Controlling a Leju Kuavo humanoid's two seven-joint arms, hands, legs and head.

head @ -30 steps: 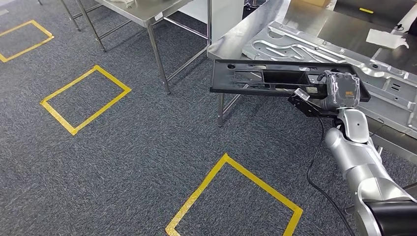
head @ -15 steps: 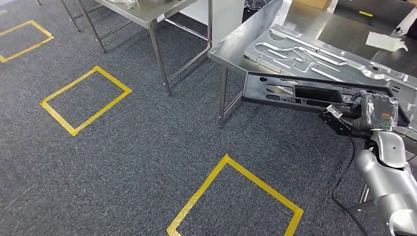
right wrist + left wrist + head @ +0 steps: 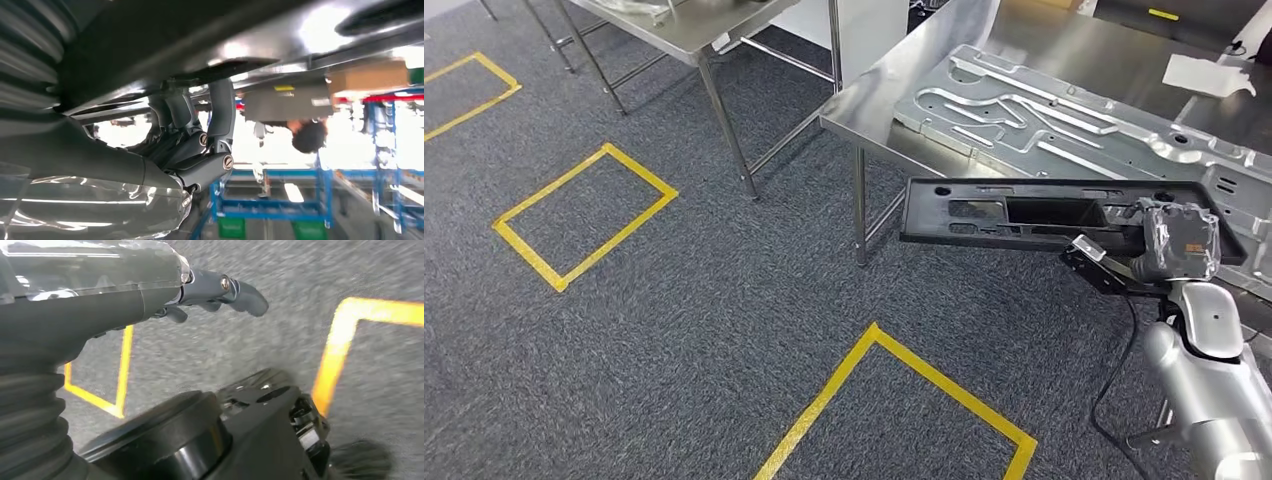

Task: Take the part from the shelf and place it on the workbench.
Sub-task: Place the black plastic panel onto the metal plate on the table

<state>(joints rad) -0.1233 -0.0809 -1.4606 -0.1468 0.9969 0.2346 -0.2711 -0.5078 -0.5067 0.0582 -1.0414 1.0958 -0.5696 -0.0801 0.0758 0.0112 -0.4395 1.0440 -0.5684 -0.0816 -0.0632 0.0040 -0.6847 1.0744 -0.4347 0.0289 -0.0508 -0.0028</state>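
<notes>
A long black plastic part (image 3: pixel 1024 212) with cut-outs hangs level in the air in front of the steel workbench (image 3: pixel 874 100). My right hand (image 3: pixel 1179 240) grips it near its right end, from above. The part's far edge overlaps the bench's front edge in the head view; I cannot tell its height above the bench. In the right wrist view the dark fingers (image 3: pixel 220 110) reach onto the part's top side. My left hand (image 3: pixel 150 285) hangs over the grey carpet with its fingers apart, holding nothing.
A large silver stamped panel (image 3: pixel 1064 115) covers much of the workbench, with white paper (image 3: pixel 1204 72) behind it. A second steel table (image 3: pixel 684 25) stands at the back left. Yellow tape squares (image 3: pixel 584 215) mark the carpet. A person (image 3: pixel 305 135) and blue racks (image 3: pixel 270 200) are beyond.
The whole view has shifted, so the camera has moved. The part stays in my right hand, by the bench's front edge.
</notes>
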